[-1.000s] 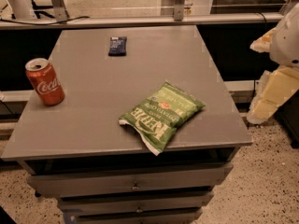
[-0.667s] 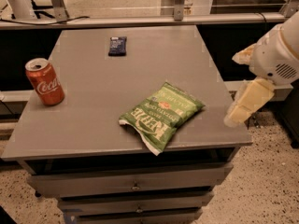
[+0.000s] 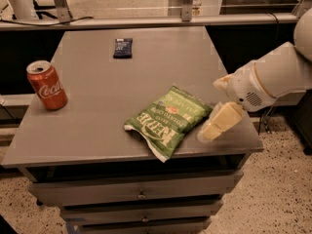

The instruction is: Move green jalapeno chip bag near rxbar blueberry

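The green jalapeno chip bag [image 3: 168, 121] lies flat on the grey table [image 3: 97, 111], toward the front right. The rxbar blueberry [image 3: 122, 48], a small dark navy bar, lies at the far middle of the table, well apart from the bag. My gripper [image 3: 211, 110] comes in from the right on a white arm and hovers just at the bag's right end. It is open and holds nothing. One pale finger [image 3: 220, 122] points down-left over the table's front right corner.
A red cola can [image 3: 47, 85] stands upright near the table's left edge. The table has drawers [image 3: 139, 191] under its front. A metal rail and frame [image 3: 146, 21] run behind the table. The floor is speckled.
My gripper has moved left and down from beyond the table's right edge to the right end of the chip bag. The bag, the bar and the can have not moved.
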{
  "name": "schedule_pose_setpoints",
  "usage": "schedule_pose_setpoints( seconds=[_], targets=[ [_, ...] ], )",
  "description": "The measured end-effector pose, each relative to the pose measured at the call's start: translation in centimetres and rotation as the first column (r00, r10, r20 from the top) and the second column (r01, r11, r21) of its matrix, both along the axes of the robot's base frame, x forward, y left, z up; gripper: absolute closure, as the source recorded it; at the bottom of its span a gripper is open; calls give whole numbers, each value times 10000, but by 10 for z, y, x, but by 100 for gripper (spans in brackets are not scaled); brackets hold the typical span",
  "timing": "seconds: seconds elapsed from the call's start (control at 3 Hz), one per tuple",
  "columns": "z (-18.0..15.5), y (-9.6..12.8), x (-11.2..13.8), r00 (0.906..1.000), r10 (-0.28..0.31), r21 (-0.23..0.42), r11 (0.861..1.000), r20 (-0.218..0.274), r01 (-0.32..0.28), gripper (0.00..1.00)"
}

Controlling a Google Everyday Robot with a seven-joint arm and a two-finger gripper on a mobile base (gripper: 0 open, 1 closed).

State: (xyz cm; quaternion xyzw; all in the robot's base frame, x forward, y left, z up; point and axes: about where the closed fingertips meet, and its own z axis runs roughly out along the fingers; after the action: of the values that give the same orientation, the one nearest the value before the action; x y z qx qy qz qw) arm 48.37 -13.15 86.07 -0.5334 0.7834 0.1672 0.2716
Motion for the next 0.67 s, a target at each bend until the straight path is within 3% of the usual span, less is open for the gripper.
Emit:
schedule_pose_setpoints(
  seconds=[0.33,0.67],
  targets=[
    [-15,27,4,9997,-18,776,9970,-249,37,0],
    [-27,40,4,9985,-128,1194,9927,-540,192,18]
  ],
)
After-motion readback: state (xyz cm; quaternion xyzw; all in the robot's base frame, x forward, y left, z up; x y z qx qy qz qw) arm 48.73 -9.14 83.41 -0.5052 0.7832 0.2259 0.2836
